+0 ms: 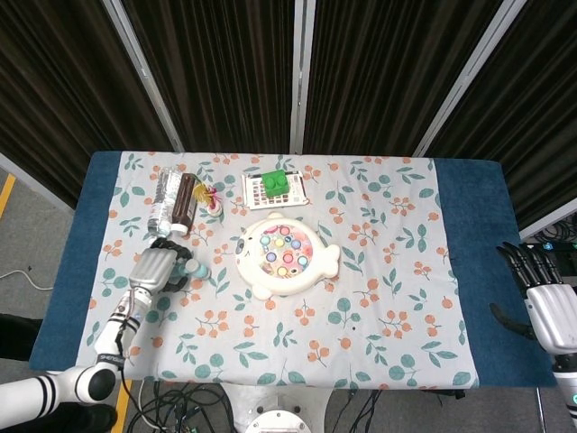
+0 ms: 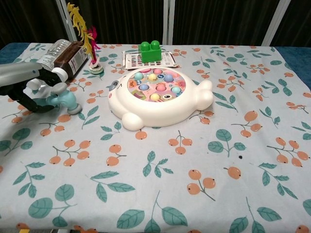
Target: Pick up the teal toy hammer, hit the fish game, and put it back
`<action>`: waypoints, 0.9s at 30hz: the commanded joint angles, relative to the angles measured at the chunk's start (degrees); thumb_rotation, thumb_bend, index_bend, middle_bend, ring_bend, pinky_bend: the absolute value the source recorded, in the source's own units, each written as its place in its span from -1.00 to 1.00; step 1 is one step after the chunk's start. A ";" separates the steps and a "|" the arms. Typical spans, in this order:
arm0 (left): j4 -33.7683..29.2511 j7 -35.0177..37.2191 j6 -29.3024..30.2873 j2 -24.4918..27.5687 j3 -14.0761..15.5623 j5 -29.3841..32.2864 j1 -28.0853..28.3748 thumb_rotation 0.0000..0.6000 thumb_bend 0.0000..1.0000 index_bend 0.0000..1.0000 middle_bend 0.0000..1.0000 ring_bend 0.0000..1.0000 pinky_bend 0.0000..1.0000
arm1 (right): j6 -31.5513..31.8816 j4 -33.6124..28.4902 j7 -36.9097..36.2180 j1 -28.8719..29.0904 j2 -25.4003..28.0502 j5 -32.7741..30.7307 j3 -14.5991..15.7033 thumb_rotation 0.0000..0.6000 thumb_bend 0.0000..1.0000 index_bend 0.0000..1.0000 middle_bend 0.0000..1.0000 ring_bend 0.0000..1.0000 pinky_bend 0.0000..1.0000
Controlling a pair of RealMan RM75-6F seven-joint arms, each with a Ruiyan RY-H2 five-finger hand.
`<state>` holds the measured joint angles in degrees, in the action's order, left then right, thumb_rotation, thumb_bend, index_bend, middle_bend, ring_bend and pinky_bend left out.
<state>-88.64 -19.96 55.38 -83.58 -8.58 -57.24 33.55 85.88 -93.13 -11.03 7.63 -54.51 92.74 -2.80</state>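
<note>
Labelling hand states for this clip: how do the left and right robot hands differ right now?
The left robot hand is over the floral cloth, fingers wrapped around the teal toy hammer; the right robot hand holds nothing, fingers apart. The left is beside the fish game; the right hangs off the table's right edge, far from it. Both are the same silver-and-black build.

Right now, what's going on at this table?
The left hand is at the teal toy hammer, fingers around its handle, with the hammer head still down on the floral tablecloth, left of the white fish game. Whether the grip is firm is unclear. The right hand hangs open off the table's right edge, holding nothing. Behind sit a bottle and a green block.
</note>
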 commanded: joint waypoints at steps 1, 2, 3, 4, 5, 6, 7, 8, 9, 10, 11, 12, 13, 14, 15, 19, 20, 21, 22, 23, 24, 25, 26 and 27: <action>0.11 -0.36 0.56 -0.33 0.26 0.16 0.06 1.00 -0.34 -0.25 -0.34 -0.60 -0.75 | -0.10 0.02 0.01 0.04 -0.02 -0.02 0.02 1.00 -0.65 -1.00 -0.88 -1.00 -1.00; 0.17 -0.41 0.76 -0.47 0.35 0.17 0.06 1.00 -0.34 -0.24 -0.34 -0.60 -0.75 | -0.15 0.01 0.03 0.07 -0.02 -0.01 0.02 1.00 -0.65 -1.00 -0.88 -1.00 -1.00; 0.24 -0.47 0.92 -0.59 0.42 0.18 0.06 1.00 -0.34 -0.24 -0.34 -0.60 -0.75 | -0.17 0.00 0.06 0.08 -0.02 -0.01 0.03 1.00 -0.65 -1.00 -0.88 -1.00 -1.00; 0.30 -0.50 1.01 -0.68 0.50 0.20 0.06 1.00 -0.34 -0.23 -0.34 -0.60 -0.75 | -0.20 -0.02 0.09 0.10 -0.03 -0.02 0.02 1.00 -0.65 -1.00 -0.88 -1.00 -1.00; 0.37 -0.46 1.11 -0.79 0.51 0.28 0.09 1.00 -0.34 -0.23 -0.34 -0.60 -0.75 | -0.25 -0.06 0.14 0.13 -0.02 -0.05 0.02 1.00 -0.65 -1.00 -0.88 -1.00 -1.00; 0.44 -0.45 1.18 -0.86 0.54 0.30 0.11 1.00 -0.34 -0.22 -0.34 -0.59 -0.75 | -0.29 -0.09 0.16 0.15 -0.02 -0.07 0.01 1.00 -0.65 -1.00 -0.88 -1.00 -1.00; 0.49 -0.43 1.23 -0.91 0.58 0.31 0.13 1.00 -0.34 -0.21 -0.33 -0.59 -0.75 | -0.33 -0.10 0.20 0.16 -0.02 -0.10 0.02 1.00 -0.65 -1.00 -0.88 -1.00 -1.00; 0.59 -0.39 1.40 -1.05 0.57 0.28 0.15 1.00 -0.34 -0.20 -0.33 -0.59 -0.74 | -0.36 -0.14 0.24 0.14 -0.02 -0.12 0.05 1.00 -0.65 -1.00 -0.88 -1.00 -1.00; 0.73 -0.43 1.55 -1.20 0.55 0.27 0.19 1.00 -0.34 -0.20 -0.33 -0.58 -0.74 | -0.38 -0.17 0.25 0.13 -0.02 -0.15 0.06 1.00 -0.65 -1.00 -0.88 -1.00 -1.00; 0.84 -0.49 1.63 -1.31 0.55 0.30 0.24 1.00 -0.34 -0.18 -0.32 -0.58 -0.74 | -0.40 -0.20 0.26 0.13 -0.01 -0.20 0.06 1.00 -0.65 -1.00 -0.88 -1.00 -1.00; 0.90 -0.48 1.71 -1.39 0.54 0.36 0.26 1.00 -0.34 -0.18 -0.32 -0.58 -0.74 | -0.44 -0.24 0.28 0.13 0.00 -0.25 0.05 1.00 -0.65 -1.00 -0.88 -1.00 -1.00; 0.97 -0.46 1.80 -1.49 0.57 0.35 0.27 1.00 -0.34 -0.17 -0.32 -0.58 -0.74 | -0.49 -0.29 0.35 0.12 0.02 -0.29 0.08 1.00 -0.65 -1.00 -0.88 -1.00 -1.00; 1.03 -0.46 1.88 -1.56 0.59 0.35 0.28 1.00 -0.34 -0.17 -0.32 -0.58 -0.74 | -0.51 -0.33 0.39 0.11 0.05 -0.31 0.09 1.00 -0.65 -1.00 -0.88 -1.00 -1.00; 1.11 -0.44 1.94 -1.65 0.60 0.35 0.30 1.00 -0.34 -0.16 -0.32 -0.58 -0.74 | -0.52 -0.36 0.41 0.11 0.06 -0.32 0.09 1.00 -0.65 -1.00 -0.88 -1.00 -1.00; 1.22 -0.37 1.94 -1.75 0.65 0.32 0.33 1.00 -0.35 -0.16 -0.32 -0.58 -0.74 | -0.55 -0.40 0.45 0.09 0.08 -0.37 0.10 1.00 -0.65 -1.00 -0.87 -1.00 -1.00; 1.52 -0.28 2.15 -2.04 0.77 0.31 0.35 1.00 -0.35 -0.14 -0.31 -0.57 -0.73 | -0.62 -0.54 0.58 0.08 0.15 -0.42 0.13 1.00 -0.65 -1.00 -0.87 -1.00 -1.00; 1.54 -0.14 2.21 -2.12 0.73 0.32 0.33 1.00 -0.35 -0.14 -0.31 -0.57 -0.73 | -0.62 -0.56 0.59 0.07 0.16 -0.43 0.14 1.00 -0.65 -1.00 -0.87 -1.00 -1.00; 1.57 0.02 2.35 -2.24 0.69 0.30 0.29 1.00 -0.36 -0.13 -0.30 -0.57 -0.73 | -0.63 -0.59 0.62 0.06 0.17 -0.47 0.14 1.00 -0.65 -1.00 -0.87 -1.00 -1.00; 1.59 0.05 2.39 -2.30 0.67 0.27 0.33 1.00 -0.37 -0.13 -0.30 -0.57 -0.73 | -0.65 -0.61 0.62 0.06 0.18 -0.50 0.13 1.00 -0.65 -1.00 -0.87 -1.00 -1.00; 1.61 0.07 2.44 -2.35 0.66 0.27 0.34 1.00 -0.37 -0.13 -0.30 -0.57 -0.73 | -0.66 -0.63 0.63 0.05 0.19 -0.50 0.15 1.00 -0.65 -1.00 -0.87 -1.00 -1.00; 1.59 0.07 2.49 -2.40 0.65 0.24 0.37 1.00 -0.38 -0.13 -0.30 -0.57 -0.73 | -0.69 -0.65 0.67 0.05 0.20 -0.50 0.17 1.00 -0.65 -1.00 -0.87 -1.00 -1.00; 1.55 0.08 2.48 -2.41 0.63 0.27 0.41 1.00 -0.38 -0.12 -0.30 -0.57 -0.73 | -0.71 -0.68 0.70 0.05 0.22 -0.51 0.17 1.00 -0.65 -1.00 -0.87 -1.00 -1.00; 1.50 0.08 2.48 -2.41 0.62 0.30 0.43 1.00 -0.38 -0.12 -0.30 -0.57 -0.73 | -0.71 -0.70 0.73 0.04 0.23 -0.54 0.17 1.00 -0.65 -1.00 -0.87 -1.00 -1.00; 1.47 0.06 2.55 -2.46 0.59 0.31 0.46 1.00 -0.38 -0.12 -0.30 -0.57 -0.73 | -0.71 -0.71 0.73 0.02 0.24 -0.58 0.17 1.00 -0.65 -1.00 -0.87 -1.00 -1.00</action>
<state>-87.17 -19.90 57.93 -86.04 -7.99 -56.93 34.01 85.16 -93.85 -10.29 7.65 -54.27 92.15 -2.63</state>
